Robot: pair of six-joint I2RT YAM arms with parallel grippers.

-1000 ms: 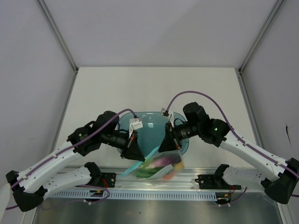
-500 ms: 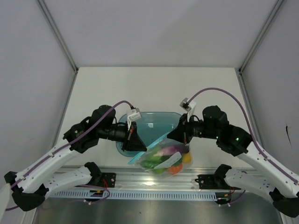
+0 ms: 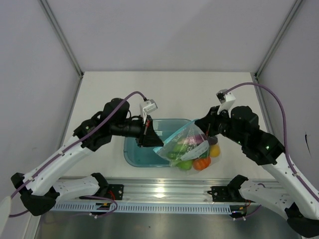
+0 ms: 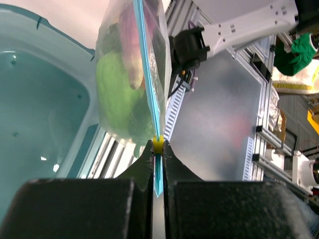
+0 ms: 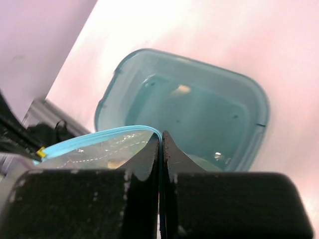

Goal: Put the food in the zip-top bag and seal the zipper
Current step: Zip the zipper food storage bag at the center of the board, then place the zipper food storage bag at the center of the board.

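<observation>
Since nothing shows in the translucent blue rectangular plastic tub [image 3: 133,155] down below the jaws, we'd call filling done: the clear floppy zip-top bag [image 3: 183,143] hangs stretched between the jaws with the small toy food [image 3: 201,163] inside. The left gripper [image 4: 158,146] and right gripper [image 5: 160,135] are each pinched tight on opposite ends of the light teal zipper strip [image 4: 148,79]. Fully sealed? We can't tell. Count: one tub, one bag, two grippers, at least five food pieces.
</observation>
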